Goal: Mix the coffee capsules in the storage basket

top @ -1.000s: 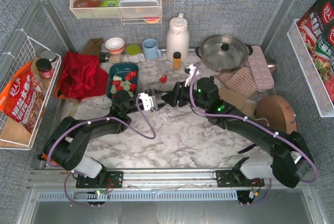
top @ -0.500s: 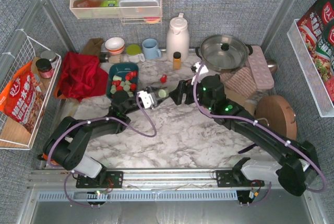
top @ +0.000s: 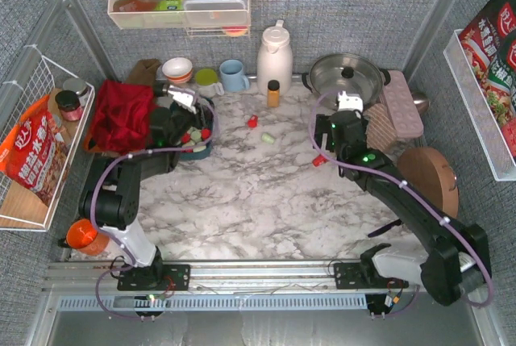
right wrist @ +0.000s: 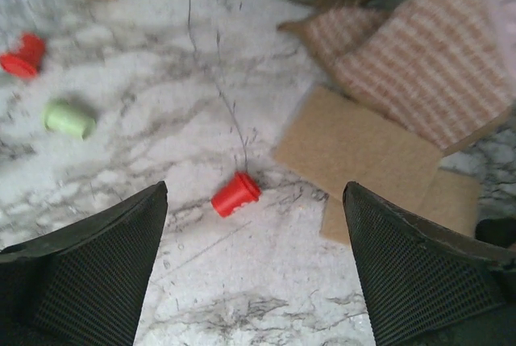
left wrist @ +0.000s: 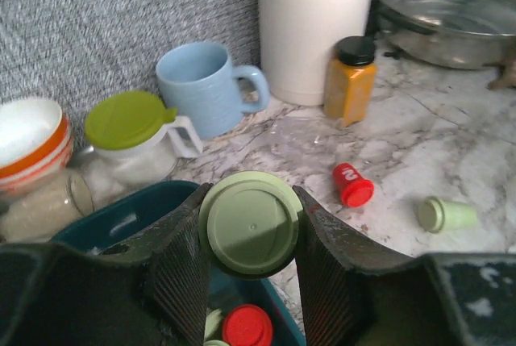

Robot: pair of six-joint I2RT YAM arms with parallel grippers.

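Note:
The storage basket [top: 208, 146] is dark teal and sits at the back left, mostly under my left gripper [top: 193, 122]. Its rim also shows in the left wrist view [left wrist: 121, 215]. My left gripper [left wrist: 250, 201] is shut on a mint green capsule [left wrist: 250, 229], held just above the basket. Red and green capsules [top: 196, 133] lie inside. My right gripper [top: 326, 150] is open and empty, with its jaws wide apart [right wrist: 254, 201] above a red capsule [right wrist: 236, 194] lying on its side. A green capsule [top: 267, 137] and another red capsule [top: 252, 121] lie loose on the marble.
Along the back stand a bowl [top: 177, 69], a green-lidded jug [left wrist: 129, 120], a blue mug [top: 234, 76], a white thermos [top: 274, 56], an amber bottle [top: 273, 92] and a lidded pan [top: 347, 80]. A red cloth [top: 121, 112] lies left of the basket. A striped cloth [right wrist: 419, 64] and cardboard [right wrist: 363, 160] lie to the right.
My left gripper has swung back and left from the table's middle to over the basket, with a green capsule. My right gripper has moved right and opened. A red capsule now lies below it.

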